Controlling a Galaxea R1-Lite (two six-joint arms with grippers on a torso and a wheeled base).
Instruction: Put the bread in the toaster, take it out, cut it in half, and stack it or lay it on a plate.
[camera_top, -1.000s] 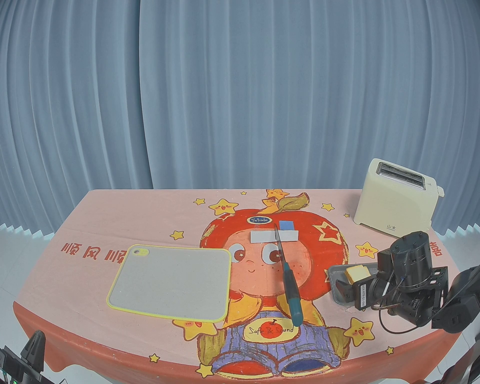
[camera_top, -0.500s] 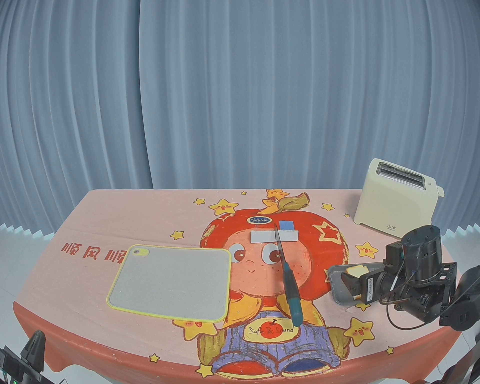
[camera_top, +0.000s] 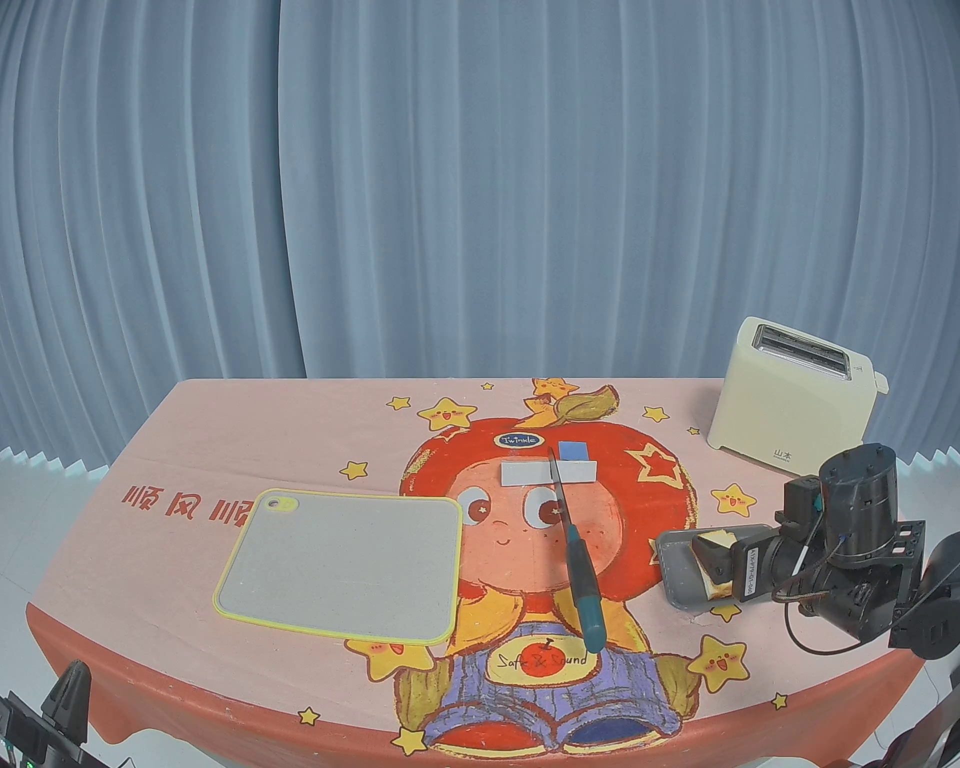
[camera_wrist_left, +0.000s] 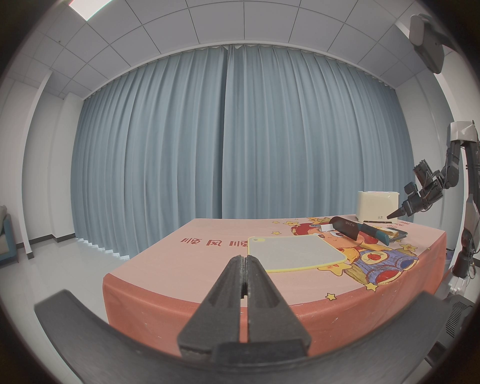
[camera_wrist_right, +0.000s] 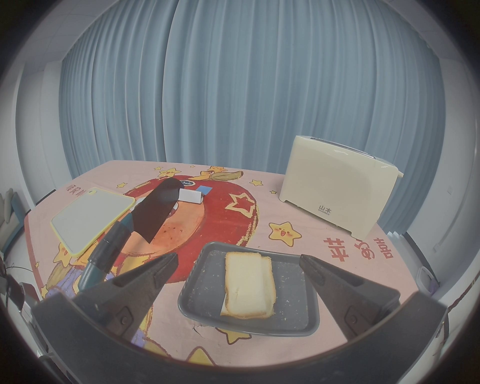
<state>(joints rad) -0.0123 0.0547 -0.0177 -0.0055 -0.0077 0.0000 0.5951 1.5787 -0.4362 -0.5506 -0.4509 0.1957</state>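
Two pale slices of bread lie stacked in a dark grey tray at the table's right front, also visible as the bread in the tray. My right gripper is open, its fingers spread on either side of the bread and just above the tray; from the head it sits at the tray's right end. The cream toaster stands at the back right, slots empty. My left gripper is shut on nothing, low and off the table's front left corner.
A knife with a teal handle lies mid-table, its blade propped on a small white block. A grey cutting board with a yellow rim lies at the left front. The table's right edge is close behind the right arm.
The right arm has drawn back to the right, toward the table's edge, uncovering more of the tray. The bread, knife and board have not moved.
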